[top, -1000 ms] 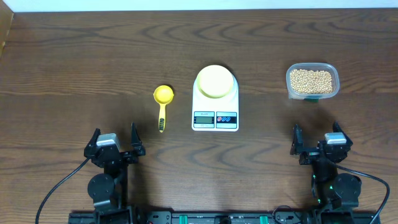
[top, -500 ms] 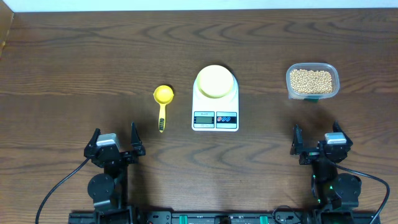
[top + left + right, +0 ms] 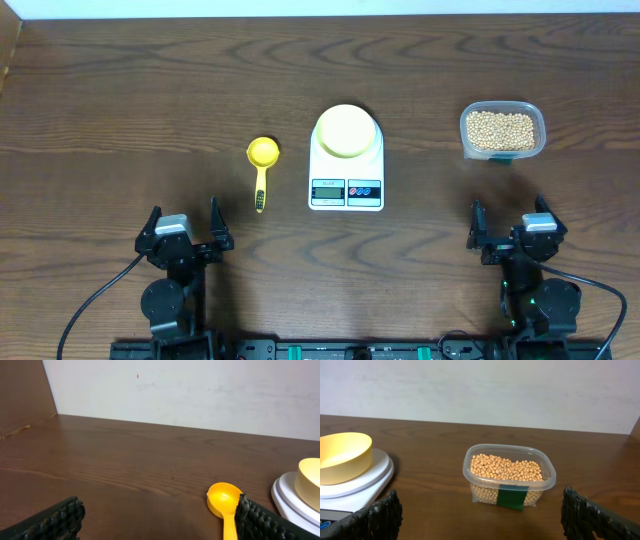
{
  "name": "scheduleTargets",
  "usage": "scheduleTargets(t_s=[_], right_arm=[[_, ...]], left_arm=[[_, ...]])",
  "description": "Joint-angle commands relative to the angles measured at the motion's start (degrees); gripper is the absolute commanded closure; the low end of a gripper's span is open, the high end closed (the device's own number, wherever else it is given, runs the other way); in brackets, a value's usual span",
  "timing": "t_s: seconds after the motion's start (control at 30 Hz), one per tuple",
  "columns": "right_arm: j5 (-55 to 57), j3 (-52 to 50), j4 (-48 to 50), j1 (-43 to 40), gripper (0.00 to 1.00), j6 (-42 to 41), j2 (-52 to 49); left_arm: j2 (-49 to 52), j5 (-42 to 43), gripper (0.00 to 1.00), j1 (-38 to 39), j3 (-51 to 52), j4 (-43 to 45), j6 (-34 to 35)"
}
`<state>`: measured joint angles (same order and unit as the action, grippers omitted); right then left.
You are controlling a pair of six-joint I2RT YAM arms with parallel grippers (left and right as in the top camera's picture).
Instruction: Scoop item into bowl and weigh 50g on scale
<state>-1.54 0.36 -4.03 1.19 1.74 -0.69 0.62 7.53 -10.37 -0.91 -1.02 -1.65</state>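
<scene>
Step in hand: the very start, by my read. Nothing is picked up and no beans (image 3: 506, 467) are in the bowl (image 3: 346, 130).
Left gripper (image 3: 183, 216): parked near the near edge of the desk (image 3: 120, 100), toward the left corner. Its fingers (image 3: 55, 521) are spread wide apart and hold nothing.
Right gripper (image 3: 507, 214): parked near the near edge, toward the right corner. Its fingers (image 3: 370, 520) are also wide apart and empty.
Beans: all heaped in the clear tub (image 3: 502, 105), which sits toward the right edge, straight out in front of the right gripper.
Bowl: sitting on the far end of the scale (image 3: 346, 188), upright and looking empty.
Scale: mid-desk, with its display and buttons facing the near edge. The reading is too small to make out.
Scoop (image 3: 262, 166): lying flat just left of the scale and apart from it, cup toward the far edge, handle pointing back at the near edge.
Next move, as I see it: the left arm reaches forward and right to the scoop's handle and closes on it low, since the handle is thin and flat on the wood.
After that: carry the scoop across to the tub, past the scale without nudging the bowl.
Watch for: beans rolling off a tilted scoop.
</scene>
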Motion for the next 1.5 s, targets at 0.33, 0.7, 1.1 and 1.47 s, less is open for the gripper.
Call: scheduleTargets(t_s=[0.33, 0.7, 1.1, 1.47], right_arm=[[-0.1, 0.0, -0.2, -0.2, 0.01, -0.6, 0.4], [-0.1, 0.0, -0.2, -0.2, 0.01, -0.6, 0.4], [-0.1, 0.0, -0.2, -0.2, 0.01, -0.6, 0.4], [-0.1, 0.0, -0.2, -0.2, 0.01, -0.6, 0.4]], left_arm=[[-0.4, 0.7, 0.02, 0.3, 0.7, -2.2, 0.0], [-0.4, 1.0, 0.02, 0.3, 0.7, -1.9, 2.3], [4.2, 2.5, 0.02, 0.3, -10.4, -6.1, 11.9], [41.2, 8.9, 0.02, 0.3, -46.0, -27.8, 11.8]])
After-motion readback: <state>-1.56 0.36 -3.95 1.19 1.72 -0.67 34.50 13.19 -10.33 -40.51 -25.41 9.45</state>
